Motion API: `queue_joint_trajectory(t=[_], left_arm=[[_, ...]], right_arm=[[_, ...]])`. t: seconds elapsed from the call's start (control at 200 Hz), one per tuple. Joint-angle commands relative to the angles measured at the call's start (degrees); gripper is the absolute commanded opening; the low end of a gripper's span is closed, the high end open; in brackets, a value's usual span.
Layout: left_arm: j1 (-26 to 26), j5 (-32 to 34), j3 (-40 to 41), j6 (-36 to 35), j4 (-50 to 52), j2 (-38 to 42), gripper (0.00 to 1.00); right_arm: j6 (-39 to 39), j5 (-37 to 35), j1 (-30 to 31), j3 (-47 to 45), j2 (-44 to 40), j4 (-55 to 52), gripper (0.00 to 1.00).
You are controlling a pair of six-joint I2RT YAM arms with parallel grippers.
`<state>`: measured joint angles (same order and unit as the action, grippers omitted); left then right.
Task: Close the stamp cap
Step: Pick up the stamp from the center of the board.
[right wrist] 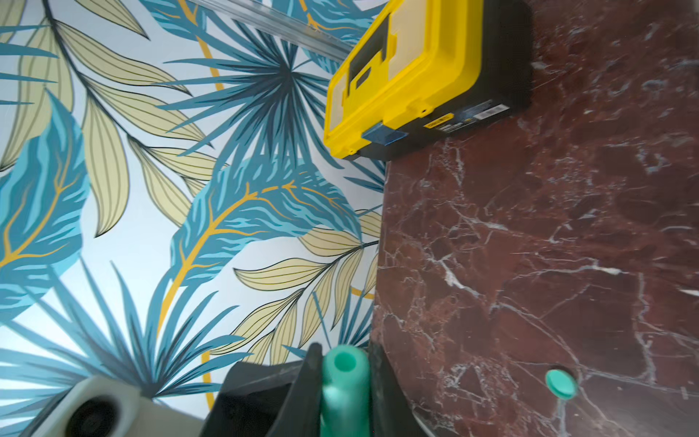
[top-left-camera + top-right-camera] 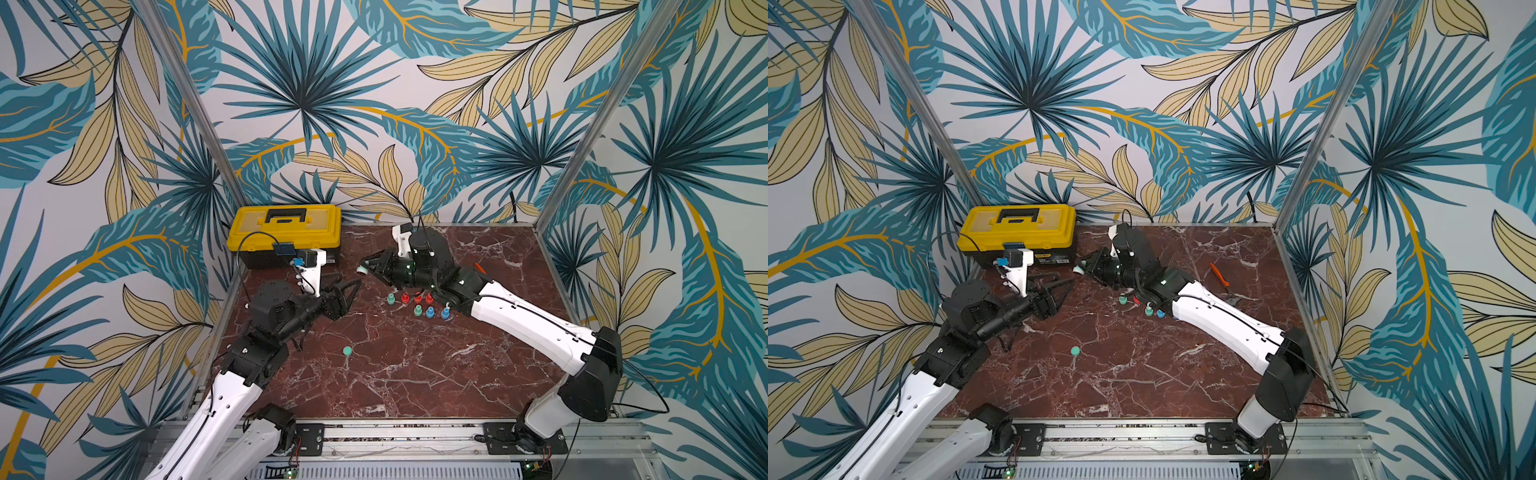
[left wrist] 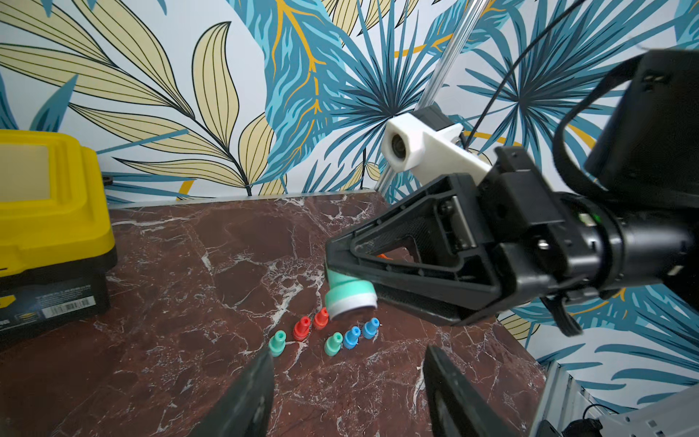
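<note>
My right gripper [image 2: 365,266] is shut on a green stamp [image 3: 350,295] and holds it above the table, near the back. The stamp's white-rimmed end sticks out past the fingertips, and its hollow handle end shows between the jaws of the right gripper [image 1: 345,359]. The stamp cap [image 2: 347,351], a small round green disc, lies loose on the marble nearer the front, also seen as the cap [image 1: 561,384] and the cap [image 2: 1075,351]. My left gripper [image 2: 351,291] hovers open and empty a short way left of the held stamp, and the left gripper [image 3: 348,363] faces it.
Several small green, red and blue stamps [image 2: 417,305] stand in two rows under the right forearm. A yellow toolbox [image 2: 286,232] sits at the back left corner. Orange-handled pliers [image 2: 1219,274] lie at the back right. Metal frame posts and patterned walls bound the table [image 2: 415,374].
</note>
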<state>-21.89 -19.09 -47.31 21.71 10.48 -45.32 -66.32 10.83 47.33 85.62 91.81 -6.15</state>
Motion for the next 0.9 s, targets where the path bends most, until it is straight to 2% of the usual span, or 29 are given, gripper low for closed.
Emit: queue_joint_trajectory(t=[0.0, 0.19, 0.446, 0.896], left_arm=[[-0.75, 1.37, -2.89, 0.18, -1.95, -1.73, 0.64], [-1.99, 2.06, -5.1, -0.04, -2.57, -3.98, 0.63], [-2.28, 2.15, -6.98, -0.07, -3.17, -6.72, 0.57], [-2.37, 2.96, -7.02, -0.78, -3.43, -8.34, 0.3]], right_arm=[[-2.85, 1.21, 0.62, -1.22, -1.77, 5.1, 0.06], [-2.93, 1.72, 0.97, -1.48, -1.97, 5.43, 0.05], [-3.96, 3.02, 1.24, -2.55, -1.72, 7.22, 0.05], [-3.21, 5.54, 1.19, -4.52, -3.57, 10.06, 0.02]])
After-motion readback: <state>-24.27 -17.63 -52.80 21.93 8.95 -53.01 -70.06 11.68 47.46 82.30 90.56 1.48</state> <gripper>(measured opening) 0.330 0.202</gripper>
